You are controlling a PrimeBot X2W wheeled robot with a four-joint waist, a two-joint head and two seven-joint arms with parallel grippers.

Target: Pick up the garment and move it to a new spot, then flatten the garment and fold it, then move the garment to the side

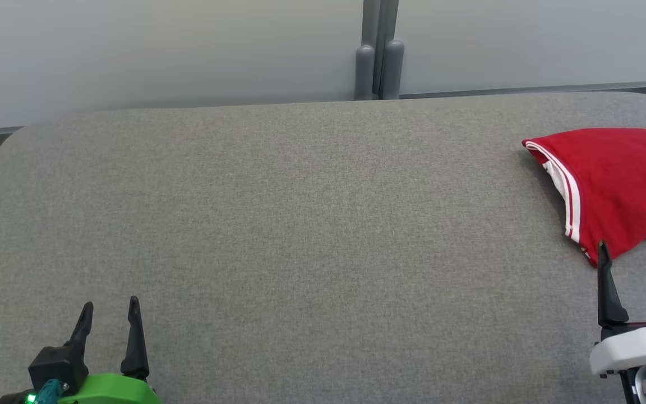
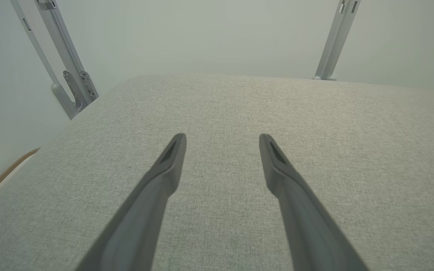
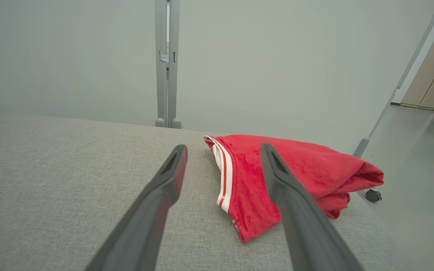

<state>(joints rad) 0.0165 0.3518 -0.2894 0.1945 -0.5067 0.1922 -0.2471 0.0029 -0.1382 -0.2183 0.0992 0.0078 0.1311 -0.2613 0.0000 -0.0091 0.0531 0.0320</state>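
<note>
Your garment (image 1: 620, 185) lies bunched at the table's (image 1: 300, 224) right edge, just ahead of the right claw (image 1: 627, 242). That claw and the left claw (image 1: 111, 303) gape empty. It's likely soft, light and floppy, so pinch the striped hem (image 3: 224, 177).

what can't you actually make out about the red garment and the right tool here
- Head view: the garment runs off the right edge, so its full extent is cut off.
- Right wrist view: one finger of the right tool covers a strip of the garment, and its own folds hide the underside, so what kind of garment it is remains unclear.
- Head view: whether the right tool's tips touch the cloth or hover above it cannot be told.
</note>
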